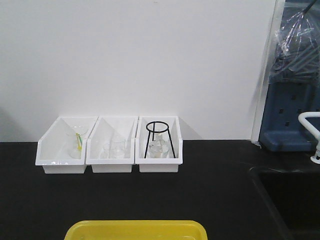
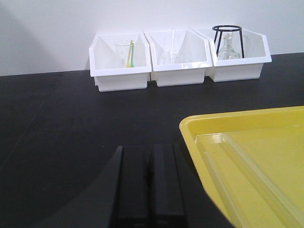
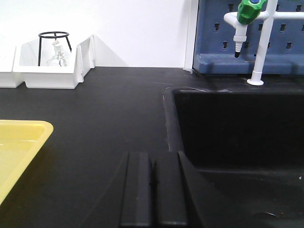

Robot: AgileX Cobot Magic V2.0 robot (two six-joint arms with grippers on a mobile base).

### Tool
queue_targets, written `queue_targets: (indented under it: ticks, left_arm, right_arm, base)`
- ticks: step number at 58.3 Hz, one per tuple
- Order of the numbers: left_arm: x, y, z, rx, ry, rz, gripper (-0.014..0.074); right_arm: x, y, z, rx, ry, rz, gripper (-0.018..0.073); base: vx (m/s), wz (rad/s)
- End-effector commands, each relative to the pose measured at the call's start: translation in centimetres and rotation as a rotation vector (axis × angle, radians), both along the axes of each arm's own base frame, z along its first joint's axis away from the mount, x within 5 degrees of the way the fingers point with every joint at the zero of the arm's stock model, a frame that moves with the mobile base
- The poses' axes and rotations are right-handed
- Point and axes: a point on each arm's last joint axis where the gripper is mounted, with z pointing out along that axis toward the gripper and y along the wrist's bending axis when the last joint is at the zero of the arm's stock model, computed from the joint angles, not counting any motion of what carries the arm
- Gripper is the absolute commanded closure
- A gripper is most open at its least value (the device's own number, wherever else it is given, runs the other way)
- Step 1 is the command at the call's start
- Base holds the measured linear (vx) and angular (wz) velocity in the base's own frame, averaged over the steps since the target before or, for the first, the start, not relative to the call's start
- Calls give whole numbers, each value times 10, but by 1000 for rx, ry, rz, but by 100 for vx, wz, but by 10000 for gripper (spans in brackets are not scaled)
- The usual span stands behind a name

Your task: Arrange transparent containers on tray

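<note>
The yellow tray [image 1: 135, 228] sits at the near edge of the black counter. In the left wrist view two slender ridges run side by side along the floor of the empty tray [image 2: 190, 129]. My left gripper [image 2: 148, 149] hovers low just left of the tray's corner, shut and holding nothing. My right gripper [image 3: 153, 155] is also shut and empty. It sits between the tray's corner [image 3: 21, 135] and the sink. Neither gripper shows in the front view.
Three white bins [image 1: 62, 159] [image 1: 111, 161] [image 1: 159, 162] line the back wall, holding a beaker with a green stick [image 2: 127, 52], a beaker [image 2: 173, 57], and a flask under a black ring stand [image 2: 228, 40]. A deep black sink [image 3: 237, 128] and a faucet [image 3: 259, 42] are at the right.
</note>
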Motion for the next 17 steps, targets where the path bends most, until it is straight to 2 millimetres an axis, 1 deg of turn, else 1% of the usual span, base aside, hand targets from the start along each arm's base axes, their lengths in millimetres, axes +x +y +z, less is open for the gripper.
queue_targets:
  ticks: [1,17]
  left_arm:
    - [0,-1,-2,-18,-71,-6,604]
    - [0,-1,-2,-18,-71,-6,604]
  right_arm:
    - [1,0,5,-7,-75,0,571]
    - [1,0,5,-7,-75,0,571]
  base:
    - [0,0]
    - [0,0]
